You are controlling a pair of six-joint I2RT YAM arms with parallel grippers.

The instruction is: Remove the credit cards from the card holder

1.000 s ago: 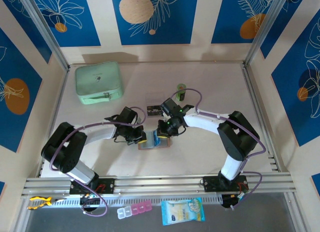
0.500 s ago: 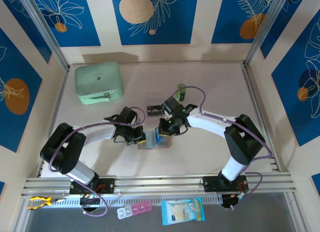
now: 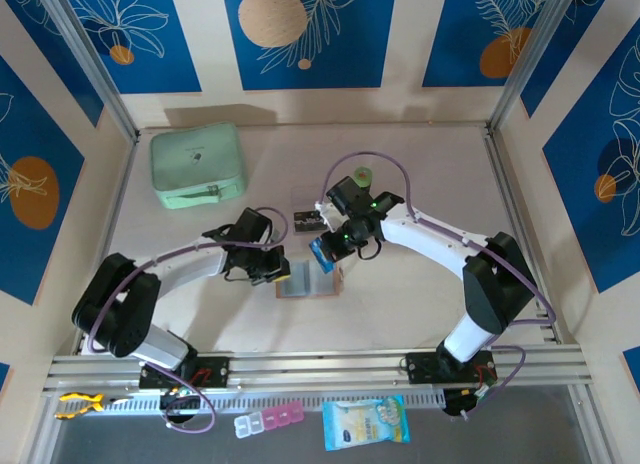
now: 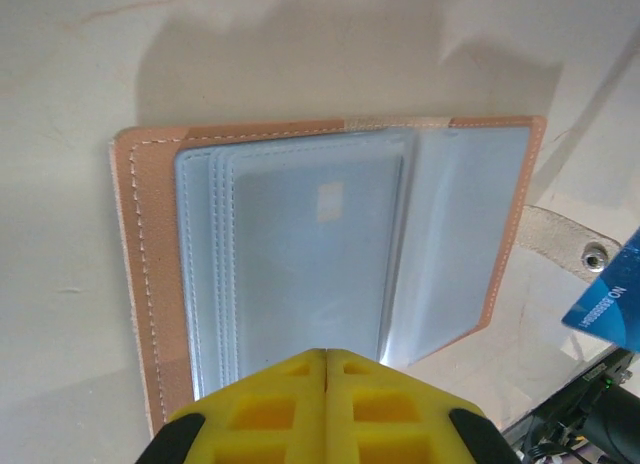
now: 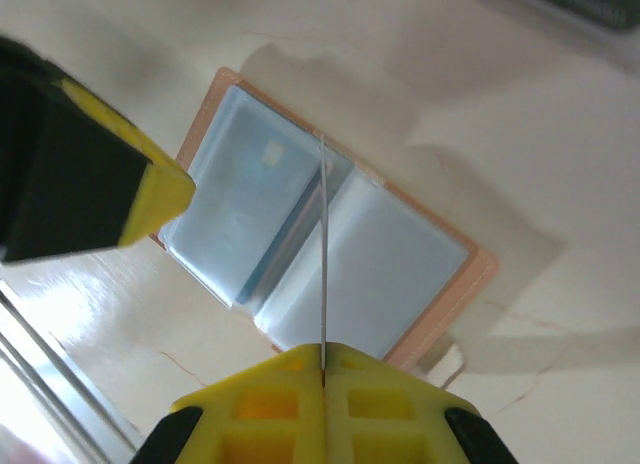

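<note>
Pinches a blue credit card (image 3: 320, 249) edge-on in the right gripper (image 5: 323, 359), jaws tight against it, raised above the card holder (image 3: 308, 283). Leaves the card holder spread open and flat on the tabletop (image 3: 400, 304). Rests the left gripper (image 4: 325, 359), fully closed and empty, over the holder's left edge.

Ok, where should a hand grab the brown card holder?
Probably the snap tab, coming in from that side, on the right in the left wrist view. The card holder lies open and flat, so its covers offer little to pinch, but the tab sticks out past the edge.
</note>
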